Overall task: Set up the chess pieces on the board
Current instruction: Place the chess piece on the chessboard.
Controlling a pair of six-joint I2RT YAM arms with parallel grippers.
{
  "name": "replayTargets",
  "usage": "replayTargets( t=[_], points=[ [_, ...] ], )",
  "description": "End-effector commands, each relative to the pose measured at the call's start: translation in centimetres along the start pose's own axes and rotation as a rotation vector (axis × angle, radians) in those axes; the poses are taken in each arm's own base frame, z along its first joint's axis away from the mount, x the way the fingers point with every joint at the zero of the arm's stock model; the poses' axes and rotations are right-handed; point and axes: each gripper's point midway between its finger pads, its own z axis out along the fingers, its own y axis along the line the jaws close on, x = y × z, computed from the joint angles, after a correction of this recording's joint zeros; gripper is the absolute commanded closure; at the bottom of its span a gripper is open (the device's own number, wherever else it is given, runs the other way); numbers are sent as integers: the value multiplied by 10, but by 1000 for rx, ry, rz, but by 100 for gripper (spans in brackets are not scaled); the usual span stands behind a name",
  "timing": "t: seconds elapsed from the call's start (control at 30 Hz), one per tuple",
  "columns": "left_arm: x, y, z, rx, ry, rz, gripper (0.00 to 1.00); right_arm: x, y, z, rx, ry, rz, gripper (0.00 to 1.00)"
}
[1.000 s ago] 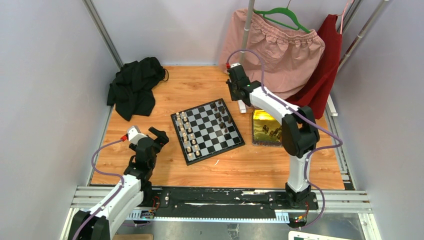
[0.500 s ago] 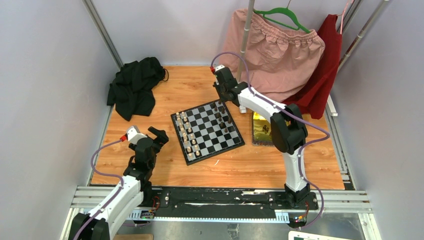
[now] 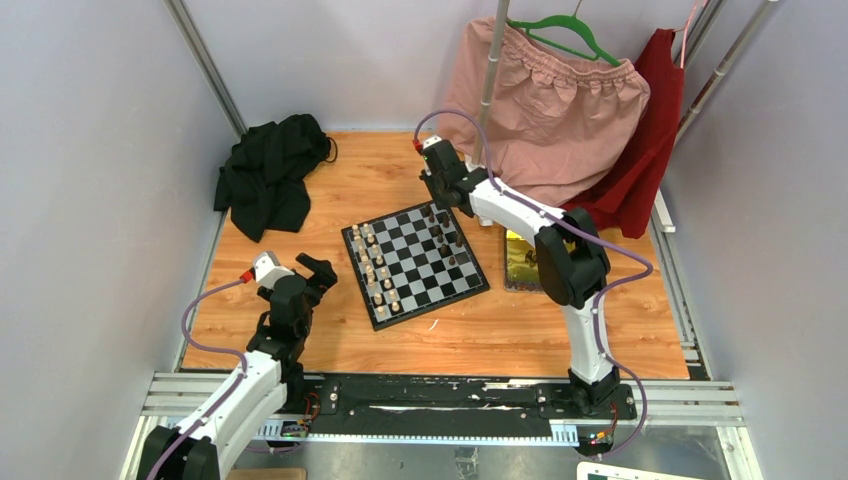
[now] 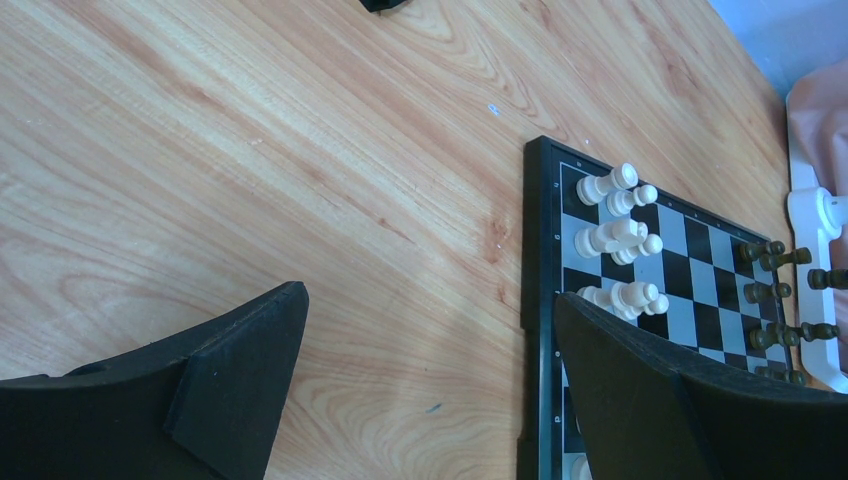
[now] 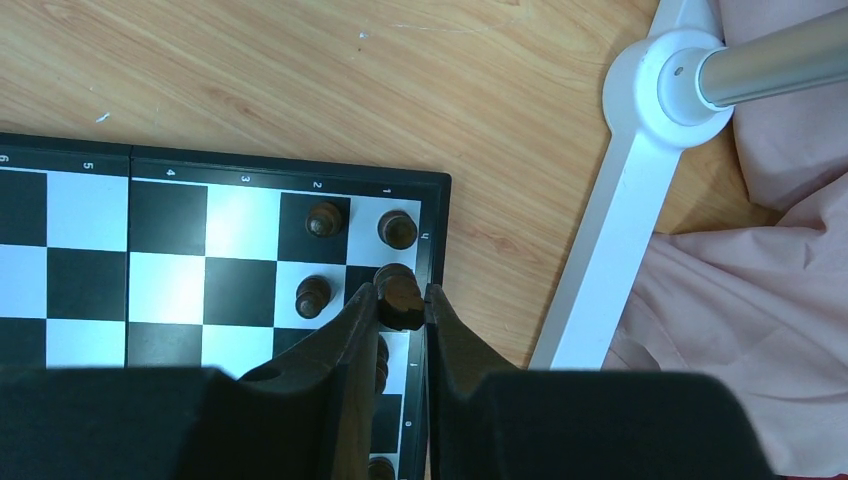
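The chequered board (image 3: pixel 415 262) lies mid-table, with cream-white pieces (image 3: pixel 372 268) along its left side and dark brown pieces (image 3: pixel 445 240) along its right. My right gripper (image 5: pixel 402 305) is shut on a dark brown chess piece (image 5: pixel 400 295), held over the board's far right corner (image 5: pixel 425 215), next to other dark pieces (image 5: pixel 398 230). In the top view that gripper (image 3: pixel 440 195) is at the board's far corner. My left gripper (image 4: pixel 430 330) is open and empty over bare wood left of the board (image 4: pixel 535 300); white pieces (image 4: pixel 620 240) show beyond it.
A shiny yellow tin (image 3: pixel 525 260) holding dark pieces sits right of the board. A black cloth (image 3: pixel 268 180) lies at the back left. A white rack foot and pole (image 5: pixel 640 180) with pink and red garments (image 3: pixel 560 100) stand just behind the right gripper.
My right arm has swung a little left to the board's far right corner, carrying a dark piece. The left arm has not moved.
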Motion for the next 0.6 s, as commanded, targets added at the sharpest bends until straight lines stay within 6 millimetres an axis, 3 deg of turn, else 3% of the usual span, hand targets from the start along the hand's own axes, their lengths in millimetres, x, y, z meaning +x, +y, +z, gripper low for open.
replayTargets(
  t=[0.0,0.57],
  points=[
    [-3,6,1,-23,-23,-4,0,3,9,2,-13,10,-21,100],
    [-3,6,1,-26,-23,-4,0,21,16,11,-32,64,-29,100]
  ],
)
